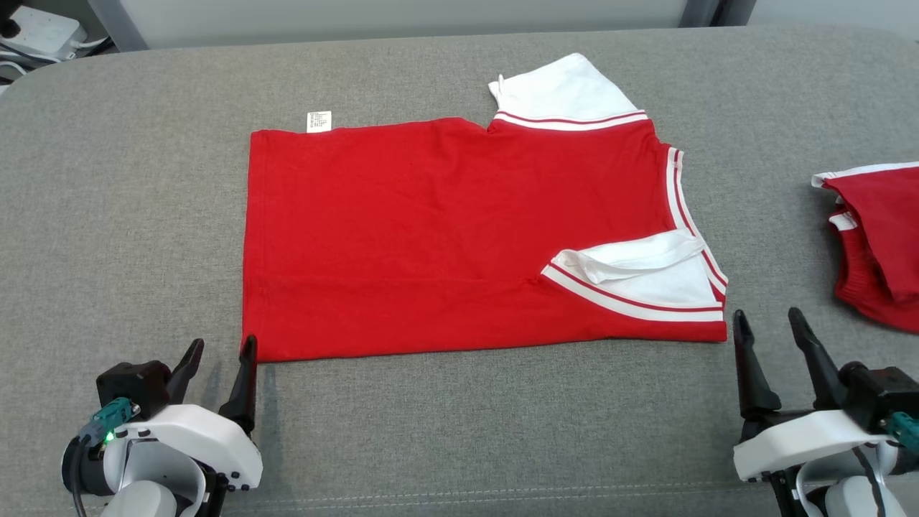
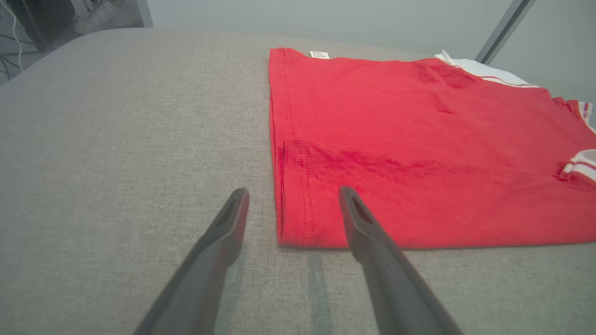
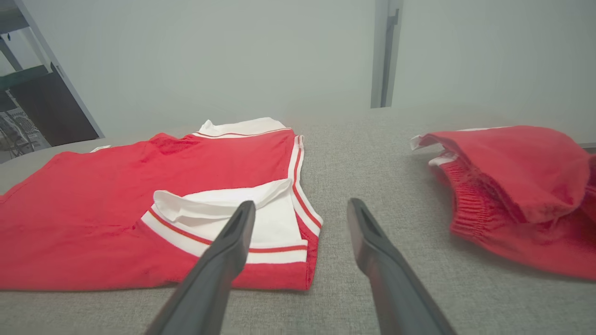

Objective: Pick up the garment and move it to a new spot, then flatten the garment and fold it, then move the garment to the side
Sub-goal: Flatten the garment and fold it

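My left fingers [image 1: 246,380] and right fingers [image 1: 748,366] stand apart, empty, just off the near corners of the red garment [image 1: 431,237] lying flat on the surface [image 1: 143,215]. I should pinch both corners evenly, catching every layer, and lift together.

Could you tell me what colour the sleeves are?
The sleeves are white with red stripes; head view.

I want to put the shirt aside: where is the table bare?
Bare: the stretch of grey table left of the red shirt, and the far strip behind it. Crowded: the right side, where a second red garment lies.
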